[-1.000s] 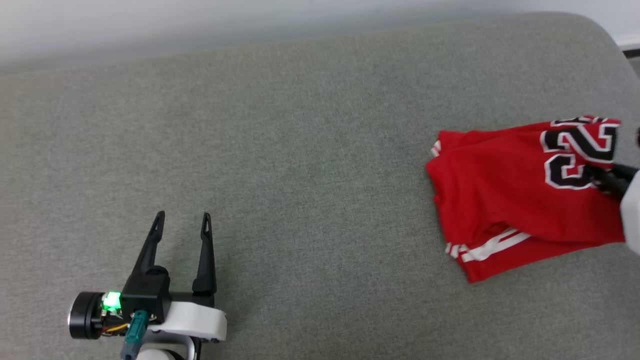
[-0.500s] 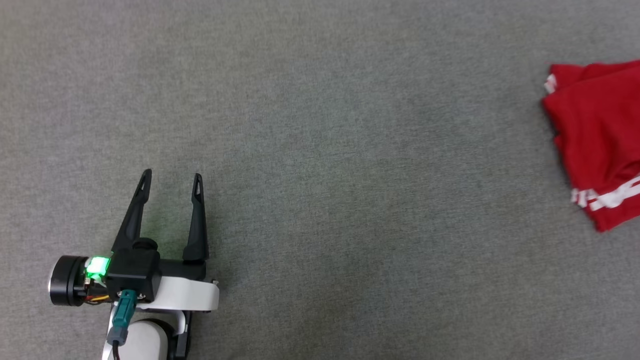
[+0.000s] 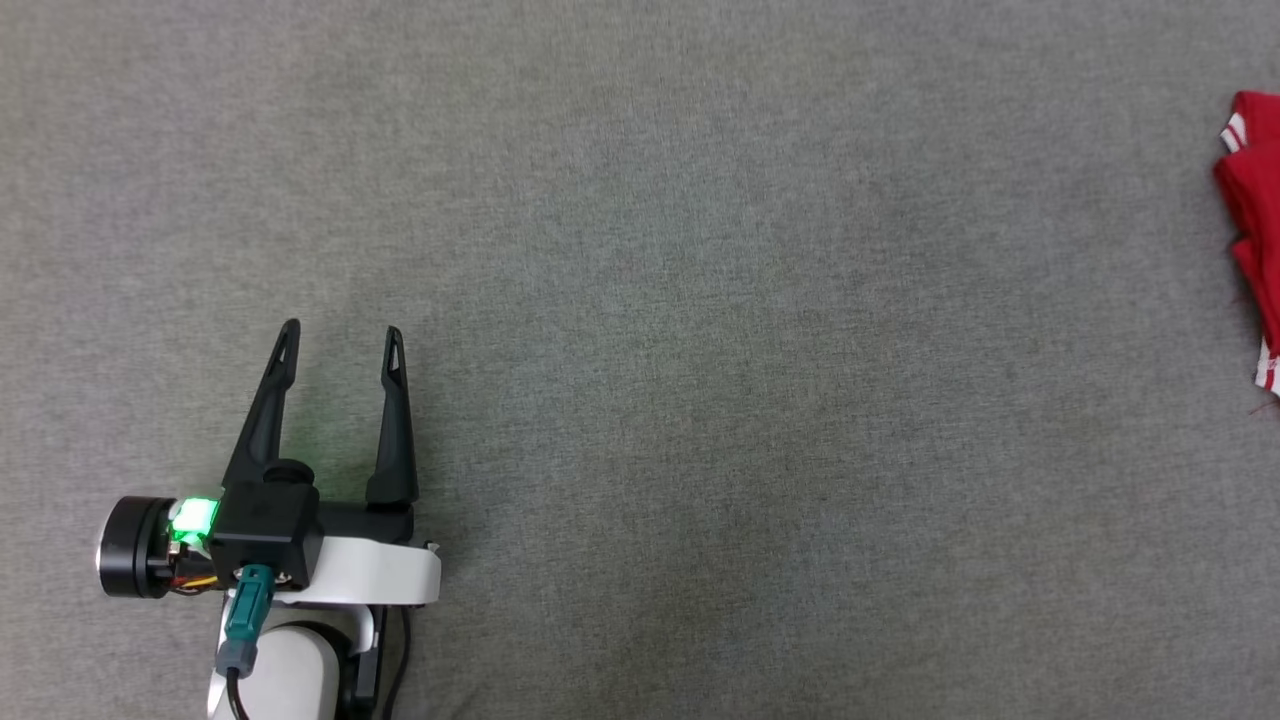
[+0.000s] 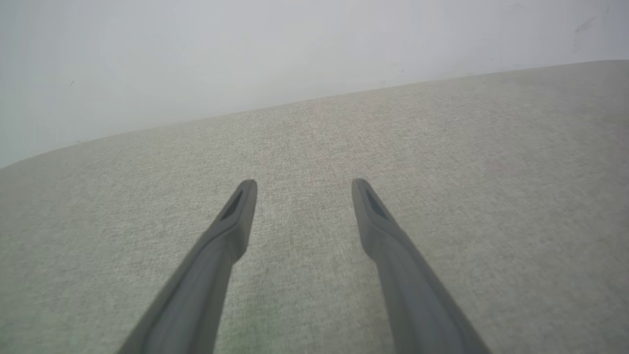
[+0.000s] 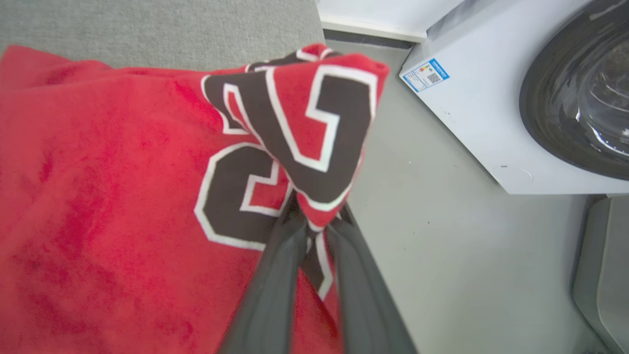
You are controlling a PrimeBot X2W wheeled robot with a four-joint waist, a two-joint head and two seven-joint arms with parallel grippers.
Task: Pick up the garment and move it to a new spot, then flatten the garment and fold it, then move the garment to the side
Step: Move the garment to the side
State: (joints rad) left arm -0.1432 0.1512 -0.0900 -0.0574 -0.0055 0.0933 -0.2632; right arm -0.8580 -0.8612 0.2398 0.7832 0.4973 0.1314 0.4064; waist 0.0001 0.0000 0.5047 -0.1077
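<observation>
In the head view, the left gripper (image 3: pixel 341 330) hovers over the near-left part of the grey fabric surface (image 3: pixel 700 300) with its fingers spread. The garment (image 3: pixel 1255 220) lies well apart at the right edge, a red strip with white-striped trim running near to far. In the left wrist view, the fingers stand apart above the fabric. In the right wrist view, the right gripper (image 5: pixel 319 216) is clamped on a raised fold of black, white-edged numerals that peaks away from the fingers at the surface's edge, beside a washing machine (image 5: pixel 491 98).
</observation>
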